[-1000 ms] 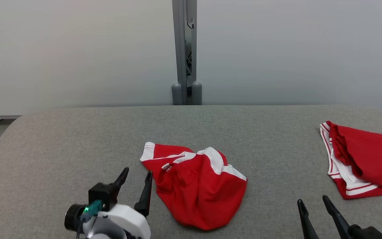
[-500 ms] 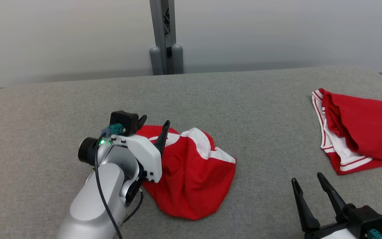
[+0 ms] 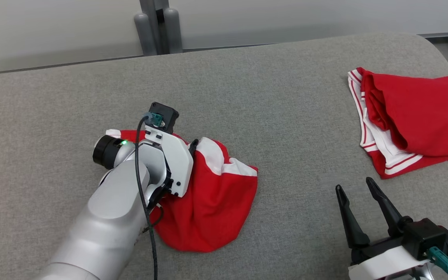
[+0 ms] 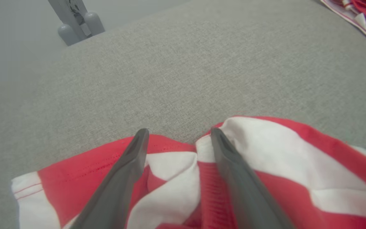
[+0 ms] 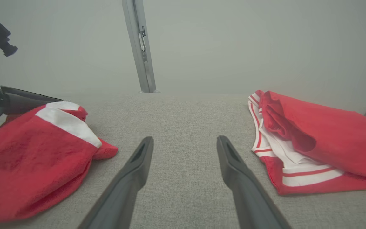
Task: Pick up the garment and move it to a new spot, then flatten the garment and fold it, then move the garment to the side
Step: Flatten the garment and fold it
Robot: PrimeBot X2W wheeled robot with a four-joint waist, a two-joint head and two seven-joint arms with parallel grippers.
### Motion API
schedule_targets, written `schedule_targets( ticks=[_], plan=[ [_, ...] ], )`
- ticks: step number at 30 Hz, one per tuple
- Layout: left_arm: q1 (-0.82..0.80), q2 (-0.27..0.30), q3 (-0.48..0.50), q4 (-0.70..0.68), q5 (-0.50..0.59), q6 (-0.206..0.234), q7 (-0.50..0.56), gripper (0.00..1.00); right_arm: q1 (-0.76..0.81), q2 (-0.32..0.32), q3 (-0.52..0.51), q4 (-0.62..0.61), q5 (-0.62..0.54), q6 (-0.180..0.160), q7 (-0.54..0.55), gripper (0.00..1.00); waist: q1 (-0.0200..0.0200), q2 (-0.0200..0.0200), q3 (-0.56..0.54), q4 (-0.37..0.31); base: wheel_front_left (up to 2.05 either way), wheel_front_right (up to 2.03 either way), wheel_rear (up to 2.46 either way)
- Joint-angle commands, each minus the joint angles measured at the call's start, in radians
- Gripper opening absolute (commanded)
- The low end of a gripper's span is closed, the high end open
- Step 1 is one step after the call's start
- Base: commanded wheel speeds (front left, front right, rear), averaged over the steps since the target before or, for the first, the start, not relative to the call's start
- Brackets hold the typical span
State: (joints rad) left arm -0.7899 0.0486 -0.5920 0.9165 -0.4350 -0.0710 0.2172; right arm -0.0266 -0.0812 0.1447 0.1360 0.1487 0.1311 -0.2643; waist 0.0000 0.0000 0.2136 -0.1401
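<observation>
Early stage, by my read: pick-up not yet done, so move, flatten, fold and set-aside are all left. The garment [image 3: 212, 202], red with white bands, lies crumpled in a heap on the grey surface [image 3: 286, 97], left of centre and toward the near side.

The left fingers [image 4: 129, 168] are spread wide and hold nothing. They are low over the garment's far-left part, tips at its far edge, with a bunched white-and-red fold between them. Can't tell if they touch the cloth.

The right fingers [image 3: 347, 217] are also apart and empty, near right, well clear of the garment, over bare surface.

A second garment [image 3: 410, 116], same red and white, lies far right, loosely folded and untouched. A grip looks set up, just no closing yet.
</observation>
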Motion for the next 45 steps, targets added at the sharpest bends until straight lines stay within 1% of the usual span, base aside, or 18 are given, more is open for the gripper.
schedule_targets(
  ticks=[1, 7, 12, 14, 18, 20, 24, 28, 31, 32, 33, 34, 37, 41, 45],
  plan=[
    [-0.020, 0.005, -0.012, 0.011, -0.003, -0.008, 0.008, 1.00, -0.011, -0.002, -0.002, -0.001, 0.004, -0.001, -0.001, 1.00, 0.0000, 0.0000, 0.010, -0.010, 0.00, 0.00, 0.00],
    [-0.036, 0.005, -0.069, 0.062, -0.021, -0.028, 0.030, 1.00, -0.012, 0.002, -0.009, -0.001, 0.002, -0.001, 0.000, 1.00, 0.0000, 0.0000, 0.012, -0.018, 0.00, 0.00, 0.00],
    [-0.030, 0.004, -0.130, 0.051, -0.013, -0.033, 0.018, 1.00, -0.005, 0.007, -0.014, -0.003, 0.001, -0.001, 0.000, 1.00, 0.0000, 0.0000, 0.003, -0.014, 0.00, 0.00, 0.00],
    [-0.025, 0.004, -0.159, 0.034, 0.004, -0.029, -0.002, 1.00, 0.000, 0.008, -0.015, -0.005, -0.001, -0.001, 0.000, 1.00, 0.0000, 0.0000, 0.000, -0.013, 0.00, 0.00, 0.00],
    [-0.022, 0.005, -0.219, -0.013, 0.052, -0.011, -0.076, 1.00, 0.006, 0.009, -0.021, -0.007, -0.003, -0.001, 0.000, 1.00, 0.0000, 0.0000, -0.004, -0.009, 0.00, 0.00, 0.00],
    [-0.011, 0.005, -0.247, -0.027, 0.062, -0.010, -0.086, 1.00, 0.008, 0.010, -0.023, -0.006, -0.004, -0.001, 0.000, 1.00, 0.0000, 0.0000, -0.006, -0.007, 0.00, 0.00, 0.00],
    [0.005, 0.004, -0.287, -0.040, 0.067, -0.011, -0.060, 1.00, 0.007, 0.010, -0.024, -0.006, -0.004, -0.001, 0.000, 1.00, 0.0000, 0.0000, -0.010, -0.007, 0.00, 0.00, 0.00],
    [0.016, 0.005, -0.298, -0.034, 0.053, -0.005, -0.030, 1.00, 0.006, 0.010, -0.020, -0.005, -0.003, -0.001, 0.000, 1.00, 0.0000, 0.0000, -0.015, -0.010, 0.00, 0.00, 0.00],
    [0.027, 0.004, -0.308, -0.023, 0.039, -0.014, 0.001, 1.00, 0.003, 0.010, -0.017, -0.002, -0.001, -0.001, 0.000, 1.00, 0.0000, 0.0000, -0.019, -0.017, 0.00, 0.00, 0.00],
    [0.027, 0.004, -0.312, -0.021, 0.038, -0.017, 0.010, 0.77, 0.003, 0.010, -0.016, -0.002, 0.000, -0.001, 0.000, 1.00, 0.0000, 0.0000, -0.021, -0.019, 0.00, 0.00, 0.00],
    [0.028, 0.004, -0.317, -0.020, 0.035, -0.022, 0.017, 0.18, 0.003, 0.009, -0.016, -0.001, 0.000, -0.001, 0.000, 1.00, 0.0000, 0.0000, -0.023, -0.020, 0.00, 0.00, 0.00],
    [0.031, 0.004, -0.318, -0.025, 0.025, -0.025, 0.018, 0.00, 0.005, 0.009, -0.017, -0.002, 0.001, -0.001, 0.000, 1.00, 0.0000, 0.0000, -0.025, -0.022, 0.00, 0.00, 0.00],
    [0.036, 0.005, -0.316, -0.042, 0.008, -0.029, 0.007, 0.00, 0.016, 0.008, -0.018, 0.002, 0.000, -0.001, 0.000, 1.00, 0.0000, 0.0000, -0.040, -0.026, 0.00, 0.00, 0.00],
    [0.045, 0.004, -0.300, -0.065, -0.033, -0.022, -0.004, 0.00, 0.027, 0.008, -0.019, 0.007, -0.002, -0.001, 0.000, 1.00, 0.0000, 0.0000, -0.070, -0.032, 0.00, 0.00, 0.00],
    [0.059, 0.004, -0.259, -0.127, -0.121, -0.017, -0.014, 0.00, 0.044, 0.005, -0.015, 0.014, -0.002, -0.001, 0.000, 1.00, 0.0000, 0.0000, -0.112, -0.035, 0.00, 0.00, 0.00]
  ],
)
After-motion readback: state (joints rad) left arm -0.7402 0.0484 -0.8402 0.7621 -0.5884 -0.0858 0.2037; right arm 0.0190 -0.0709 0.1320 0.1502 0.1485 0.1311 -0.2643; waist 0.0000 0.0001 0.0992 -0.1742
